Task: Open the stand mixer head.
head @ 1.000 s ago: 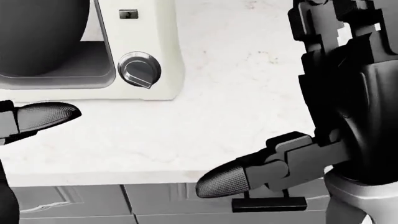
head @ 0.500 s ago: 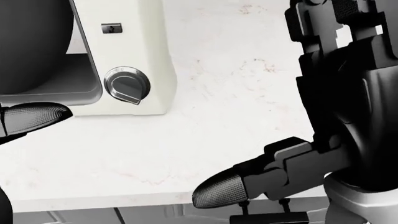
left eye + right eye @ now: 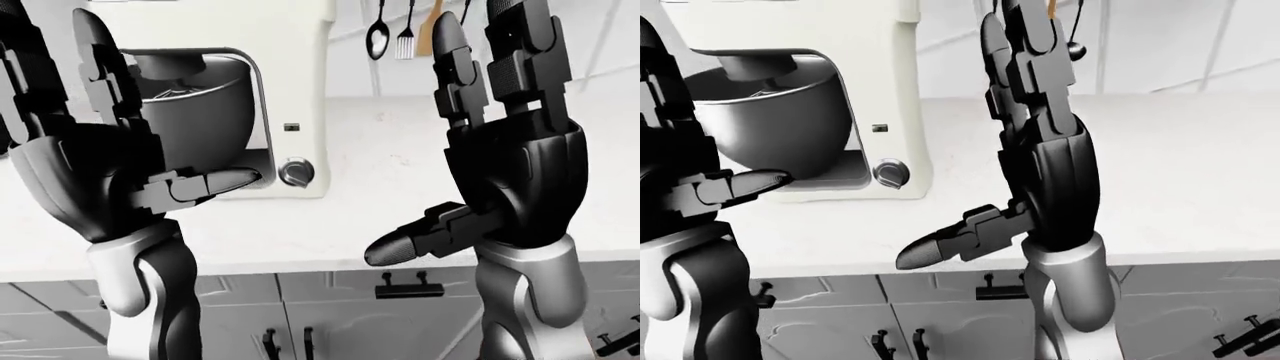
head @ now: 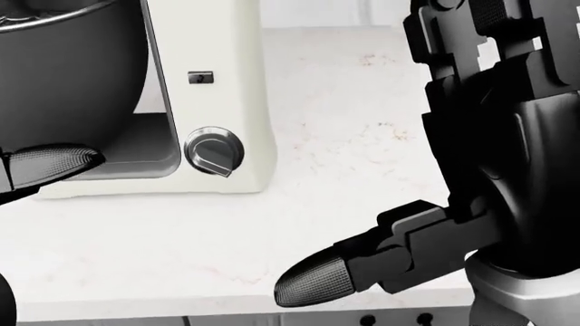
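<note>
The cream stand mixer point(image 3: 290, 90) stands on the white marble surface point(image 4: 362, 136) at the left of the eye views, its head down over the steel bowl point(image 3: 195, 112). Both robot hands are raised, fingers spread apart and holding nothing: the left robot hand point(image 3: 95, 161) beside the bowl, the right robot hand point(image 3: 505, 157) well apart from the mixer's speed knob point(image 4: 214, 151).

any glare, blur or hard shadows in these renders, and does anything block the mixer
Left-eye view: sharp, flat even light, a soft sheen on the mixing bowl; the left robot hand covers part of the stand mixer. Head view: no blur; the dark right robot hand fills the right side; the knob shows a small highlight.
</note>
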Available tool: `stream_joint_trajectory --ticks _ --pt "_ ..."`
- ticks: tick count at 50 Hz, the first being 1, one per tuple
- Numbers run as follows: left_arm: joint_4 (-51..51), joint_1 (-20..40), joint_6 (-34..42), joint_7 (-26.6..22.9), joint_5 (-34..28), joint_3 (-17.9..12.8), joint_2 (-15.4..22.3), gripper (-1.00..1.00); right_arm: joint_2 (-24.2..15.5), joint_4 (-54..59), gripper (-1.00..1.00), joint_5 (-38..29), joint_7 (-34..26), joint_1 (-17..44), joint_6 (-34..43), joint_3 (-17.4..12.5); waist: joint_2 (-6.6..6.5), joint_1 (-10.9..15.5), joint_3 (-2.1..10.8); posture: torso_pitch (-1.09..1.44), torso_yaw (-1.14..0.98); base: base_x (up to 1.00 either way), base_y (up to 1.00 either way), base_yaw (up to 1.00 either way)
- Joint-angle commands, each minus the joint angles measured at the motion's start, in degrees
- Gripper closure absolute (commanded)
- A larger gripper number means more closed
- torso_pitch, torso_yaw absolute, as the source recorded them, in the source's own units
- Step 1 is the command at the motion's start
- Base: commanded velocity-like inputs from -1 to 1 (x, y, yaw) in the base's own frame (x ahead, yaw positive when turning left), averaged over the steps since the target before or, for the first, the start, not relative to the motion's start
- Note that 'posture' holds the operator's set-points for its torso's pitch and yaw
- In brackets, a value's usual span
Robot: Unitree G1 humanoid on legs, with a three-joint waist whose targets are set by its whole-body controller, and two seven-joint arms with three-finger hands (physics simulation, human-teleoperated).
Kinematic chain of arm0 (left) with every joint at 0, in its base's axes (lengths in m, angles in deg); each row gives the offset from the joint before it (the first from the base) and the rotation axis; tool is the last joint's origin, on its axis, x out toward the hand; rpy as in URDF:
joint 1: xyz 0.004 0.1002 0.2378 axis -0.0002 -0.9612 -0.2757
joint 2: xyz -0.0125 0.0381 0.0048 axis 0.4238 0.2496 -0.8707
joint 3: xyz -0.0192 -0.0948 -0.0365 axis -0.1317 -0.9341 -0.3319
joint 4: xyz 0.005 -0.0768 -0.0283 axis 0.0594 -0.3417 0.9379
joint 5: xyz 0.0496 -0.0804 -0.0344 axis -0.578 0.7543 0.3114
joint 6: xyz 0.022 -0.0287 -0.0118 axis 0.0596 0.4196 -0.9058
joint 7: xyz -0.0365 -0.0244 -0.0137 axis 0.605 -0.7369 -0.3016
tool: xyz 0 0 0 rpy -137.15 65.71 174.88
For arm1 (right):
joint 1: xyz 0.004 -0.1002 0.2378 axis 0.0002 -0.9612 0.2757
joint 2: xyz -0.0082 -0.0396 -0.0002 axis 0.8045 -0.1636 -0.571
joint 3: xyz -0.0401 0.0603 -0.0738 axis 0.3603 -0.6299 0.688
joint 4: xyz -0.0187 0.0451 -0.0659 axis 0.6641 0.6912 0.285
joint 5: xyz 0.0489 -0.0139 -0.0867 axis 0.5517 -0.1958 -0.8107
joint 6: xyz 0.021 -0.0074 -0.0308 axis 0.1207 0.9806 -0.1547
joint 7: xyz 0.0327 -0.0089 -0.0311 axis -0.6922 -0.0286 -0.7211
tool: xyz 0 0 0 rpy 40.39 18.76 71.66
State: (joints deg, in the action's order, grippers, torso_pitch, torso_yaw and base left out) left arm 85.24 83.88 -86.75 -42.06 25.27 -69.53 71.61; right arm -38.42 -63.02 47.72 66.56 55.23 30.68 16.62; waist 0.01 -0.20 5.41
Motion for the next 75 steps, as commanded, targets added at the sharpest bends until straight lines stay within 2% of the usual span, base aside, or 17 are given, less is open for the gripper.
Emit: stream_joint_trajectory --ticks 1,7,12,15,19,24,32,36,45,47,66,75 --pt "1.3 1.3 -0.8 -0.2 -0.1 0.0 0.3 -1.00 -0.1 -1.0 -1.00 0.0 0.2 1.3 -0.9 -0.3 -0.13 0.0 1.09 -0.20 0.00 0.00 0.00 0.00" --pt "1.8 1.3 -0.7 0.2 0.3 -0.2 0.2 -1.00 0.0 -1.1 -1.00 -0.3 0.1 0.9 -0.6 0.0 -0.05 0.3 4.29 -0.25 0.00 0.00 0.00 0.00" --pt "2.1 1.4 -0.7 0.4 0.2 -0.1 0.4 -1.00 0.4 -2.9 -1.00 2.7 -0.1 2.2 5.0 0.0 0.02 0.5 5.83 -0.25 0.00 0.00 0.00 0.00" --pt "2.1 1.5 -0.8 0.4 0.3 -0.2 0.5 -1.00 0.8 -4.9 -1.00 7.2 -0.2 2.6 10.8 0.0 0.10 0.6 6.17 -0.25 0.00 0.00 0.00 0.00" --pt "2.2 1.5 -0.7 0.5 0.5 -0.4 0.6 -1.00 1.8 -7.9 -1.00 16.9 2.5 3.8 19.0 -0.2 0.15 0.7 6.32 -0.25 0.00 0.00 0.00 0.00" --pt "2.4 1.6 -0.5 0.6 0.6 -0.7 0.9 -1.00 1.9 -7.1 -1.00 25.5 7.9 6.3 23.7 -1.1 0.13 0.8 6.33 -0.25 0.00 0.00 0.00 0.00" --pt "2.7 1.9 -0.2 1.0 0.8 -0.9 1.2 -1.00 0.0 -1.6 -1.00 31.3 15.0 10.8 27.0 -3.0 0.21 1.0 6.44 -0.25 0.00 0.00 0.00 0.00" --pt "3.2 2.1 0.2 1.3 1.0 -1.2 1.5 -1.00 0.1 0.2 -1.00 33.1 17.3 10.9 27.9 -2.6 0.28 1.1 6.54 -0.25 0.00 0.00 0.00 0.00" --pt "3.3 2.2 0.4 1.3 0.8 -1.2 1.6 -1.00 1.4 0.9 -1.00 32.6 17.8 9.8 28.7 0.2 0.30 1.3 6.82 -0.25 0.00 0.00 0.00 0.00" --pt "3.3 2.1 0.4 1.3 0.6 -1.2 1.6 -1.00 2.0 0.5 -1.00 31.8 17.2 8.5 28.7 1.6 0.31 1.4 6.87 -0.25 0.00 0.00 0.00 0.00" --pt "3.2 1.6 0.1 1.4 0.8 -1.7 1.7 -1.00 6.6 -1.1 -1.00 26.2 13.5 2.1 30.2 8.2 0.24 1.4 7.06 -0.25 0.00 0.00 0.00 0.00" --pt "3.0 1.4 -0.2 1.5 0.9 -1.8 1.7 -1.00 8.4 0.7 -1.00 24.0 12.0 2.0 29.5 9.9 0.01 1.2 7.03 -0.25 0.00 0.00 0.00 0.00"
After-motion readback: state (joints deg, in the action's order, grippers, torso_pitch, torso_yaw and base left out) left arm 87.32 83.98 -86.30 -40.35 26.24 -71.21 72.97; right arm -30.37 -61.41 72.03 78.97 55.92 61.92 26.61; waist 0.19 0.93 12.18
